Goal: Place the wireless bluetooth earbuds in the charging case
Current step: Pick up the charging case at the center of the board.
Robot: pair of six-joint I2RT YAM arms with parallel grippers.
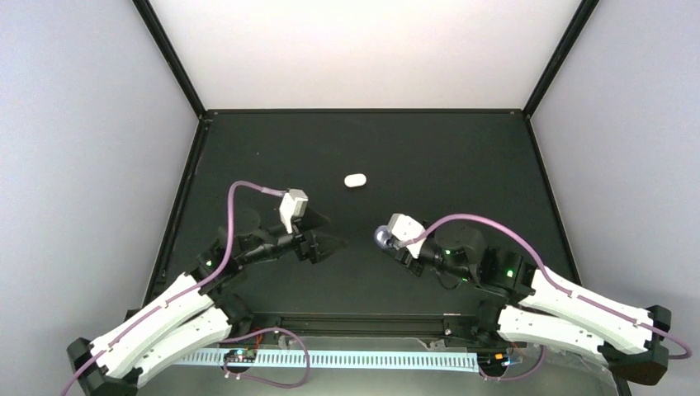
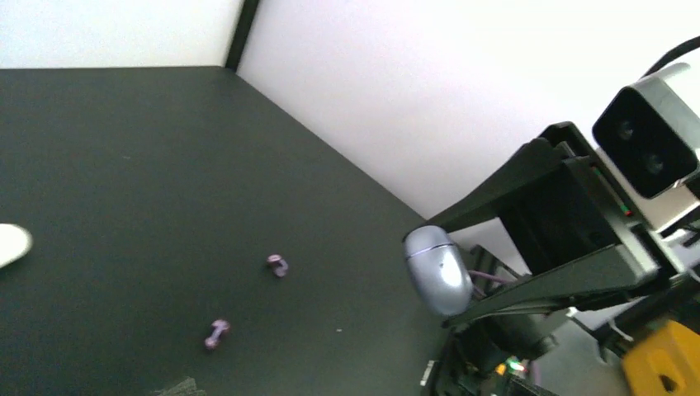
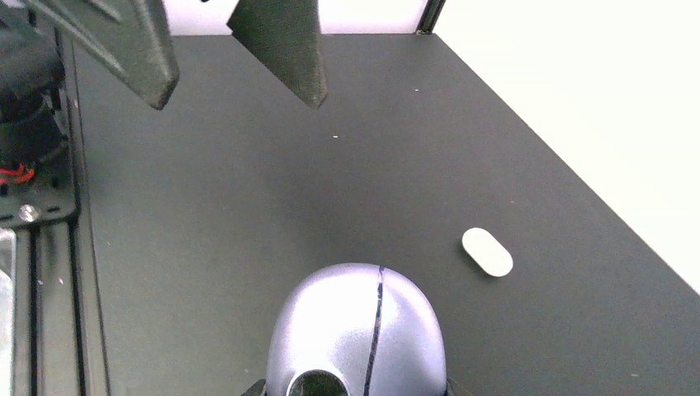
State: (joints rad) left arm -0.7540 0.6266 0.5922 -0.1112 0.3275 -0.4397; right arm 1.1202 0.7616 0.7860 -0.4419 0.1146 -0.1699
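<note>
A lavender charging case point(image 3: 359, 326) with its lid seam closed is held off the table, with my right gripper point(image 3: 357, 389) shut on it. From the left wrist view the case point(image 2: 435, 262) sits between the right gripper's point(image 2: 440, 276) two black fingers. Two purple earbuds point(image 2: 278, 265) point(image 2: 216, 333) lie apart on the black table, left of that case. My left gripper point(image 1: 337, 232) stands open and empty, facing the right gripper point(image 1: 385, 240) across a short gap. Its two dark fingers point(image 3: 142, 49) hang wide apart at the top of the right wrist view.
A small white oval case point(image 1: 355, 180) lies shut on the black table point(image 1: 462, 165) beyond both grippers, also in the right wrist view point(image 3: 487, 252). White walls close in the table on three sides. A black rail point(image 3: 49, 247) runs along the near edge.
</note>
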